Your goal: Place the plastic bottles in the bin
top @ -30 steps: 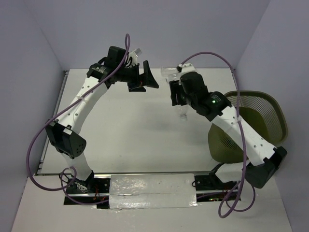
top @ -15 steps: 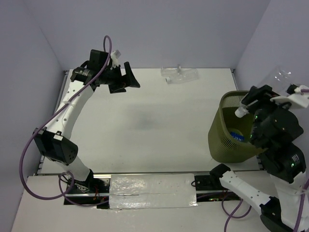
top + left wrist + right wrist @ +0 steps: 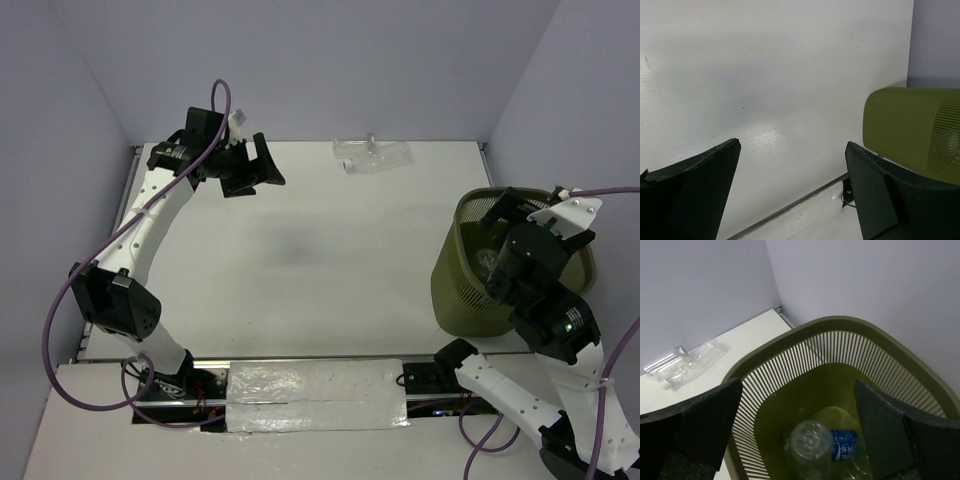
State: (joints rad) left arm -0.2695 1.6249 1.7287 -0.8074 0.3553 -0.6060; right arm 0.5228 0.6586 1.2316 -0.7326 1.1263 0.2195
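Right claw has just released over the bin; its bottle now lies inside; left claw open, empty; two bottles remain on tabletop.

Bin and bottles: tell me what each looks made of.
Bin: olive, matte, thin vertical slats with gaps between them; moulded plastic or coated metal, hard to say which. Bottles on the table: clear, thin, glossy plastic, the surface showing through them. Bottle inside the bin: the same clear plastic; beside it, a blue printed label.
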